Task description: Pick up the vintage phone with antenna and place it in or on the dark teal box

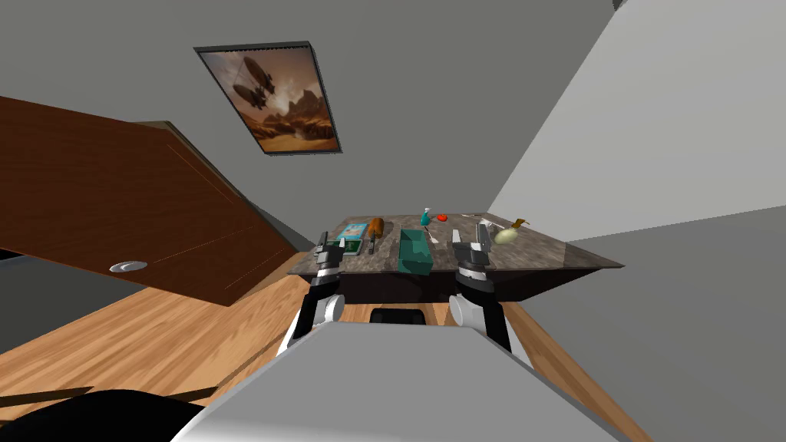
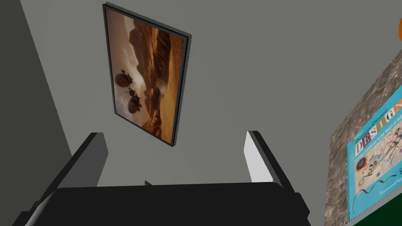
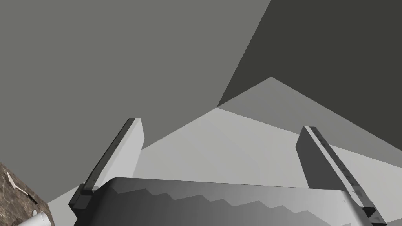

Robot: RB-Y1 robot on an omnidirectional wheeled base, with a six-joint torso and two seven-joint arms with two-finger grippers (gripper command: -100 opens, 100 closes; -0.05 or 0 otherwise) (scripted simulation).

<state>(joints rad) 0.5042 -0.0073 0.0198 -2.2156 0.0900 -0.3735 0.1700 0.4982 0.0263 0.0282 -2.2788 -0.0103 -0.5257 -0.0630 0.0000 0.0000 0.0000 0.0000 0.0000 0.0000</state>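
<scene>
Left gripper (image 2: 174,135) stands open and empty at the near left edge of the dark stone-patterned table (image 1: 537,253), its two fingers spread with only the wall between them. A turquoise book (image 1: 353,229) lies just past it on the tabletop. Right of the book lies a rounded orange-brown object, and in front of it, toward the near edge, a separate slim dark one; this is taken to be the phone (image 1: 376,226) with its antenna, though it is too small for the details to be certain. It rests flat on the table, between the book and the dark teal box (image 1: 414,253), close to both and apart from either gripper. The box is open-topped and long, with its short end toward the robot. Beyond it stand a small teal bottle (image 1: 425,218) and a red object (image 1: 442,218). The right gripper (image 3: 220,124) is likewise open and empty, at the near edge to the right of the box, and a pale rounded object (image 1: 504,235) lies farther right. By its look the phone should be rigid, fairly light and smooth-shelled, so it may slip in thin fingers. The antenna is probably the weak part. The best hold appears to be across the narrow width of the dark body, near its middle and clear of the antenna. The left arm is the nearer of the two.
</scene>
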